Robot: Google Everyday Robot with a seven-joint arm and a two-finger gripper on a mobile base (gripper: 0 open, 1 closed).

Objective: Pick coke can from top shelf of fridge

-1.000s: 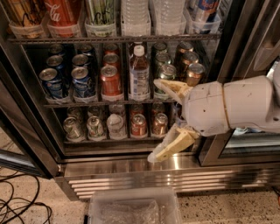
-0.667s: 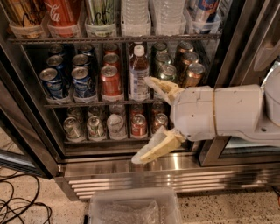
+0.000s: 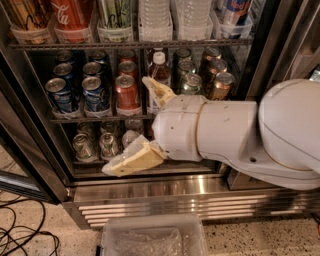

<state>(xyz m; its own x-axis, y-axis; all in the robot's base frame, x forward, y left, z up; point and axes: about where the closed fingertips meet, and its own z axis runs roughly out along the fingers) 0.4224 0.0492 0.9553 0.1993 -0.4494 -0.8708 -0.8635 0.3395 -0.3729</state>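
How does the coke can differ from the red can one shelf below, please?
The coke can stands in a clear tray on the top shelf; the red can stands on the rack below. The coke can's top is out of frame; the red can's silver top shows. Both are red, upright. The open gripper hovers beside the red can.

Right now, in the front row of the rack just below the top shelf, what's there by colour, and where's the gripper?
Blue cans: 2
Red can: 1
Bottle: 1
Greenish can: 1
Gold-brown can: 1
Total: 6
Gripper: open, in front of this rack, lower finger hanging before the one below.
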